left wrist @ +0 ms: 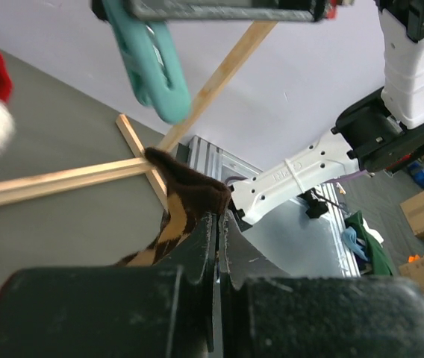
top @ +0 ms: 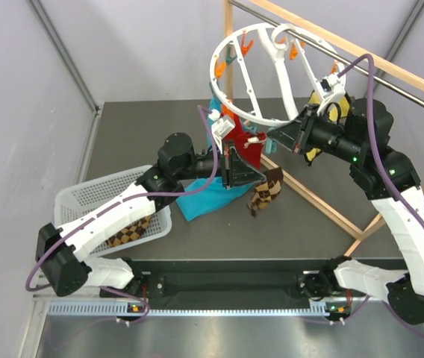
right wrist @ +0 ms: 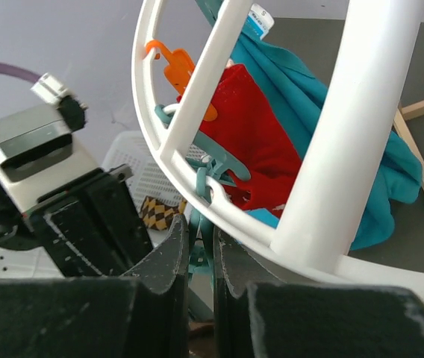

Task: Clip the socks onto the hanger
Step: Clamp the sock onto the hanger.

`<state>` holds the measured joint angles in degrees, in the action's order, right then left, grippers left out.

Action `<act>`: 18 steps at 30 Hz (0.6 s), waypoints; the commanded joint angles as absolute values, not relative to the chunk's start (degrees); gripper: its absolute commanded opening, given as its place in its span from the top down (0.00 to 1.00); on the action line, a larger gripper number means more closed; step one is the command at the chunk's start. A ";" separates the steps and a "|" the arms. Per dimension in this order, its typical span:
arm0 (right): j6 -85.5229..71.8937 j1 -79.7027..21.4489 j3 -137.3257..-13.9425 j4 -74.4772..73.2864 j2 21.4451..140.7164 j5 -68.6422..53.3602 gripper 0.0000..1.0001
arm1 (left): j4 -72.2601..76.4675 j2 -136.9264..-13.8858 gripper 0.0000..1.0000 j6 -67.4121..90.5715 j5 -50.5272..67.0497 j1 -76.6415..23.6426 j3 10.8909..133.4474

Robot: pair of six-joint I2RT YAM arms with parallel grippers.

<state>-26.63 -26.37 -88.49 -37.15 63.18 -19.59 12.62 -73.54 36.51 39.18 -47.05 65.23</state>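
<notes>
The white ring hanger [top: 253, 56] hangs from the metal rod, with orange and teal clips on its rim. A red sock [top: 243, 143] hangs clipped under the rim. My left gripper [top: 255, 177] is shut on a brown and tan checkered sock [top: 266, 194], holding it just below the rim; the sock's dark cuff [left wrist: 189, 190] sticks out past the fingertips, with a teal clip [left wrist: 152, 67] above. My right gripper [top: 273, 137] is shut on a teal clip [right wrist: 201, 246] at the rim [right wrist: 197, 186]. The red sock [right wrist: 260, 142] shows beyond it.
A white mesh basket [top: 92, 195] at the left holds another checkered sock [top: 131, 233]. A long teal cloth [top: 208, 198] hangs down to the table under the hanger. A yellow cloth [top: 322, 101] hangs behind the right wrist. Wooden frame rails [top: 313, 194] cross the table at right.
</notes>
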 commanded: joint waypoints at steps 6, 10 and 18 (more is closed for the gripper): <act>-28.56 -26.63 -86.31 -32.43 60.56 -30.06 1.00 | 18.11 -76.02 1.00 34.98 38.59 -47.02 71.28; -27.16 -26.63 -86.75 -33.83 60.12 -27.25 1.00 | 17.84 -75.24 1.00 34.81 35.69 -47.02 70.93; -27.07 -26.63 -86.57 -32.70 59.77 -28.74 1.00 | 14.59 -75.15 1.00 32.52 34.63 -47.02 72.33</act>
